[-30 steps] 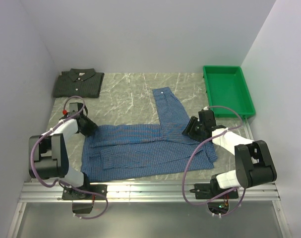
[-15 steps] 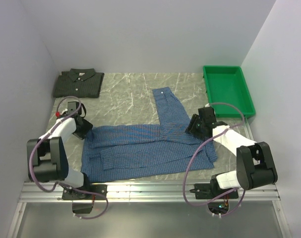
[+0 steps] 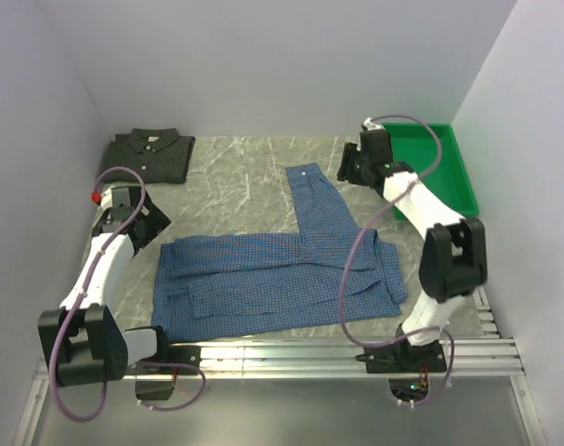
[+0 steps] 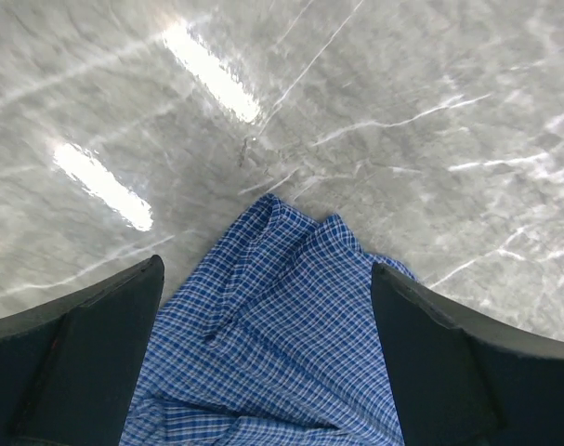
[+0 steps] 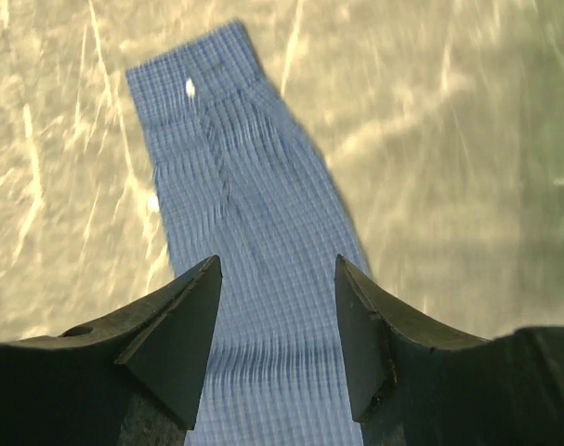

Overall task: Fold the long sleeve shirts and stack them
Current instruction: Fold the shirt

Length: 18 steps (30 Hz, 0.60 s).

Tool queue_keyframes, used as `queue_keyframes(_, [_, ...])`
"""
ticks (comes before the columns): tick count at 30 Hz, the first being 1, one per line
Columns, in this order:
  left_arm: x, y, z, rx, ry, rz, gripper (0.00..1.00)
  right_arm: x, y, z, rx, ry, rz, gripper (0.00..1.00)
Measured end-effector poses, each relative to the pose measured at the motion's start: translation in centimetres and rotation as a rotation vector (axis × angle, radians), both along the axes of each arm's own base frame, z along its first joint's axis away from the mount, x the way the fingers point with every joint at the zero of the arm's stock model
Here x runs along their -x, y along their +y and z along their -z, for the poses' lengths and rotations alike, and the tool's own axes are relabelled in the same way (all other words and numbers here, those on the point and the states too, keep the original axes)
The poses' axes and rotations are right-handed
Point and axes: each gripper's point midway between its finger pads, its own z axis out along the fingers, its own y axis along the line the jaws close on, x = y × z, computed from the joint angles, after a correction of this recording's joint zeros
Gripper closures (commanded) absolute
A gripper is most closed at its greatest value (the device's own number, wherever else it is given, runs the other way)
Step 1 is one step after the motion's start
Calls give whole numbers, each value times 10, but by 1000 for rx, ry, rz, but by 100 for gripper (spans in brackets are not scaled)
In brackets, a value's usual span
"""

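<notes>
The blue checked long sleeve shirt (image 3: 272, 279) lies spread across the middle of the table, with one sleeve (image 3: 311, 195) stretched toward the back. The dark green-grey shirt (image 3: 147, 155) sits folded at the back left. My left gripper (image 3: 153, 229) hovers just off the blue shirt's upper left corner, jaws wide open; in the left wrist view that corner (image 4: 282, 307) lies loose below the left gripper (image 4: 266, 271). My right gripper (image 3: 342, 173) is at the back, beside the sleeve's cuff end. The right wrist view shows the right gripper (image 5: 277, 267) open above the sleeve (image 5: 244, 214), holding nothing.
A green plastic tray (image 3: 389, 158) stands at the back right, close behind the right arm. Grey marble tabletop (image 3: 235, 177) shows between the two shirts. Walls close in on the left, back and right.
The left gripper has opened wide, let go of the blue shirt's left edge and drawn back to the left. The right arm has swung from the shirt's right side to the back by the sleeve.
</notes>
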Motion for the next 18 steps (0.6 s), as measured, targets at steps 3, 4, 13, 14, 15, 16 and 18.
queue_keyframes(3, [1, 1, -12, -30, -47, 29, 1, -21, 5, 14, 38, 33, -35, 41])
queue_keyframes(4, [3, 1, -12, -36, -55, 38, 1, -29, 6, 21, 50, 50, -46, 40])
queue_keyframes(13, [3, -2, -15, -41, -79, 85, 1, -50, 10, 96, 121, 251, -84, 36])
queue_keyframes(14, [3, -3, -15, -40, -80, 88, 1, -52, 11, 103, 124, 267, -85, 36])
queue_keyframes(15, [3, -3, -15, -40, -81, 89, 1, -52, 11, 110, 127, 287, -84, 36])
queue_keyframes(16, [3, -3, -15, -39, -81, 90, 1, -52, 11, 116, 129, 306, -83, 36])
queue_keyframes(18, [3, -4, -14, -37, -79, 92, 1, -49, 11, 127, 131, 341, -78, 36])
